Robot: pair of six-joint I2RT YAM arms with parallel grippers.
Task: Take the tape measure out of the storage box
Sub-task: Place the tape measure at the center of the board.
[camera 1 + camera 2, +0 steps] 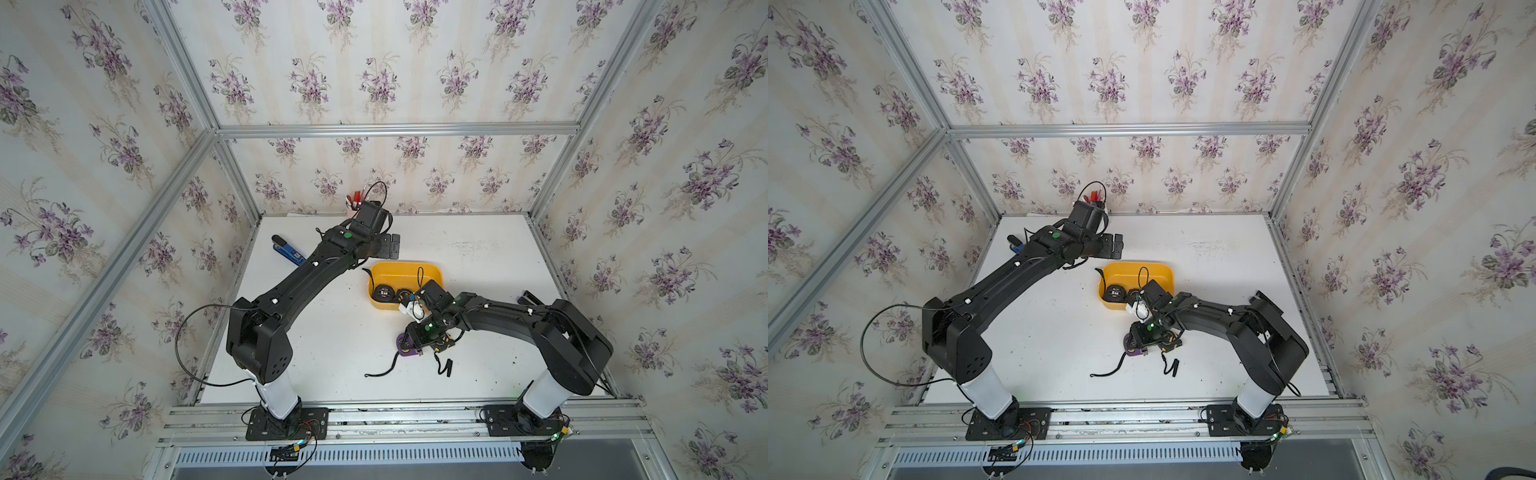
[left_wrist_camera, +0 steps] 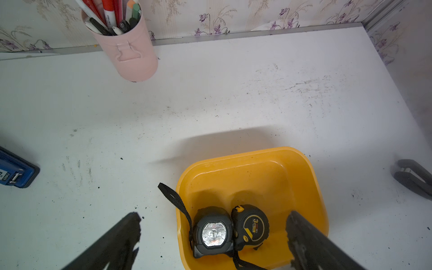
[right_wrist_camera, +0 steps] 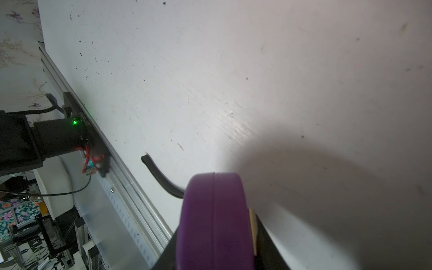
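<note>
right gripper (image 1: 409,343) clamped on purple tape measure (image 3: 214,217), outside storage box (image 1: 405,270), near it; left gripper (image 1: 390,245) wide open, empty

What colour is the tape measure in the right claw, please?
Purple tape measure; clearest in the right wrist view.

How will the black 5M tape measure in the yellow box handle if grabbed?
The 5M tape measure looks stiff and probably heavy for its size: chunky case. Its floppy strap hangs over the storage box rim and may drag. The 3m tape measure touching it could shift.
</note>
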